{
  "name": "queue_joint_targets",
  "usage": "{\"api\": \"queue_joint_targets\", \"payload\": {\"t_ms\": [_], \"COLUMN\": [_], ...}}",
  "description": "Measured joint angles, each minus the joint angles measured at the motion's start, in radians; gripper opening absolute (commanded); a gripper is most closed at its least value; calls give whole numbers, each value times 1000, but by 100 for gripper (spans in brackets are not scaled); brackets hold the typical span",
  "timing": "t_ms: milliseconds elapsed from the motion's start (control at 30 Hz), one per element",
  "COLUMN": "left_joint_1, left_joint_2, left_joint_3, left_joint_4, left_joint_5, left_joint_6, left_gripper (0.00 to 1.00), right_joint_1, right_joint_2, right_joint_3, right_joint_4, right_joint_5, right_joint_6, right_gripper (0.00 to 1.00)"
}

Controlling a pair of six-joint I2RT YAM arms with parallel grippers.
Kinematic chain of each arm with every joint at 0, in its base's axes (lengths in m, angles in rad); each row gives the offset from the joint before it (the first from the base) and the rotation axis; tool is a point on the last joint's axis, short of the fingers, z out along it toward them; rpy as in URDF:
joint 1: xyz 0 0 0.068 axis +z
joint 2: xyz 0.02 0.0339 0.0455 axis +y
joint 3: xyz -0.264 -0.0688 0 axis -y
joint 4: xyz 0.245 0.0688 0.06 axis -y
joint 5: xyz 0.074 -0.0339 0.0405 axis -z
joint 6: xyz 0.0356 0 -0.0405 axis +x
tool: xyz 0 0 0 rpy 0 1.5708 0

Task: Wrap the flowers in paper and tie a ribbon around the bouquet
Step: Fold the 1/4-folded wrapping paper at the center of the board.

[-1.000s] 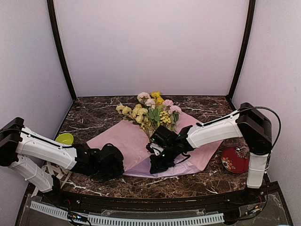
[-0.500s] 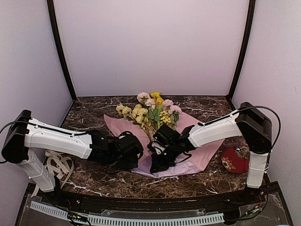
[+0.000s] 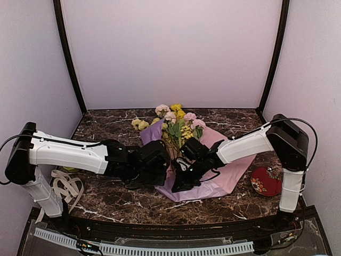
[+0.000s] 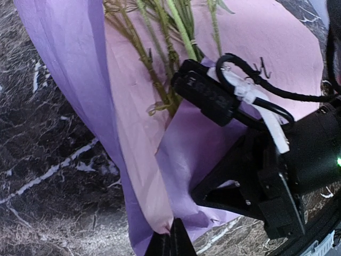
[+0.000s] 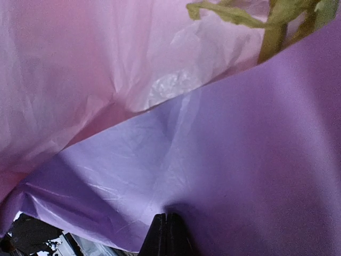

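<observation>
The flowers (image 3: 173, 121) lie with yellow and pink blooms toward the back, and their green stems (image 4: 160, 58) rest on the lilac paper (image 3: 224, 173). The paper's left side is folded up and over, its purple underside (image 3: 152, 133) showing. My left gripper (image 4: 170, 242) is shut on that folded edge near the stem ends (image 3: 157, 166). My right gripper (image 3: 180, 180) is shut, with its tips (image 5: 166, 234) against the purple fold beside the stems; its black body (image 4: 256, 170) lies on the sheet. The ribbon (image 3: 65, 185) lies loose at the near left.
A red patterned plate (image 3: 266, 181) sits at the near right, beside the right arm's base. The dark marble tabletop (image 3: 106, 128) is walled on three sides. The left arm (image 3: 69, 156) stretches across the left half of the table.
My left gripper closed on the paper's left edge and swept right, folding it over the stems. The right gripper stayed by the stems, shifting slightly.
</observation>
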Motion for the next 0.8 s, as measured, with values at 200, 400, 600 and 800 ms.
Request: {"api": "queue_joint_targets", "payload": {"t_ms": [200, 400, 600, 800], "left_joint_1": [3, 31, 53, 67], "left_joint_2": [8, 57, 66, 86], "left_joint_3": [10, 12, 12, 13], "left_joint_4": [90, 140, 154, 167], "left_joint_5": [71, 153, 201, 246], "left_joint_6": [81, 123, 163, 216], "left_gripper": [0, 0, 0, 0], "right_joint_1": [-16, -32, -64, -150], "right_joint_2": [4, 6, -23, -135], "right_joint_3": [0, -21, -36, -80], "right_joint_4": [2, 62, 118, 118], "right_joint_5": [-31, -77, -98, -101], "right_joint_6": [4, 47, 95, 97], "right_gripper": [0, 0, 0, 1]}}
